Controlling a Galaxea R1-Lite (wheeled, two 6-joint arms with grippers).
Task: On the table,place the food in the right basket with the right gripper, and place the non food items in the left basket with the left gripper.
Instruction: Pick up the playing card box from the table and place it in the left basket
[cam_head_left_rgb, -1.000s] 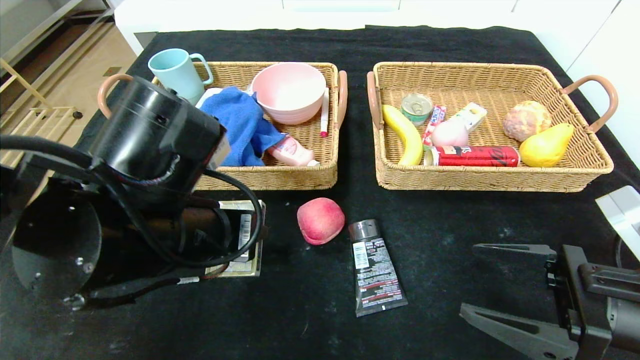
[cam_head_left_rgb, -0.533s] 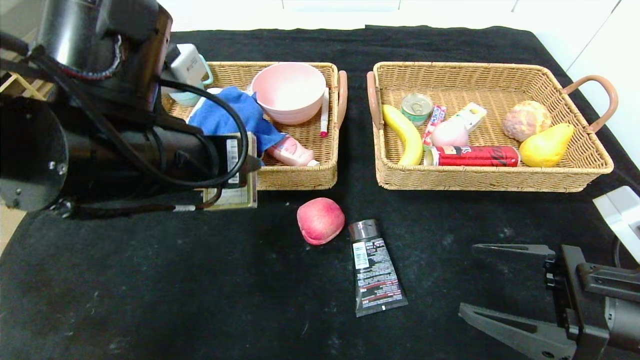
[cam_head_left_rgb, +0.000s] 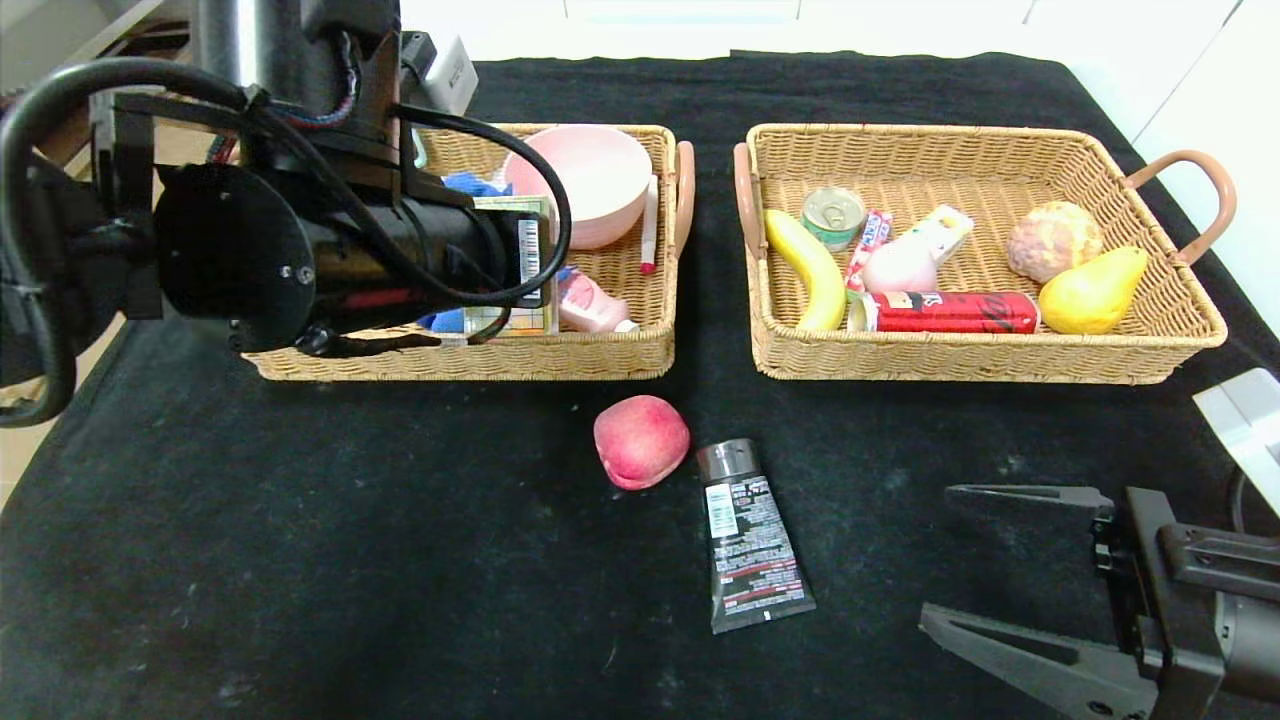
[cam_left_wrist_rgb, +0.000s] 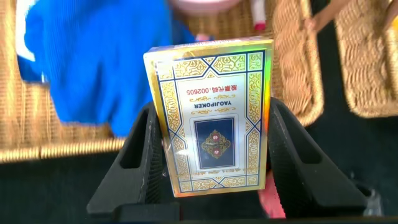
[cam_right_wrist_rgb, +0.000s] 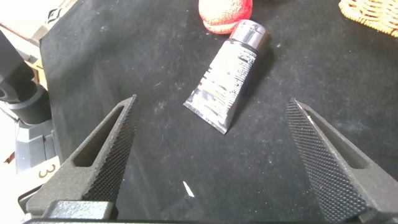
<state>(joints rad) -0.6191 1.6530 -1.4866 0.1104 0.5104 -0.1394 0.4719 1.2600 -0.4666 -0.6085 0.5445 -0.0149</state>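
Left wrist view shows the left gripper (cam_left_wrist_rgb: 211, 162) clenched on the card box (cam_left_wrist_rgb: 211, 118) over the left basket (cam_head_left_rgb: 600, 355); stiff, light, slick, best held across its flat faces

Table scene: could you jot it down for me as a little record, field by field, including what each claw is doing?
Left gripper: shut on the card box, above the left basket
Right gripper: open, empty, low over the table at its near right
Left basket holds: pink bowl, blue cloth, pink tube
Right basket holds: banana, red can, pear
On the cloth, between baskets and robot: peach, black tube
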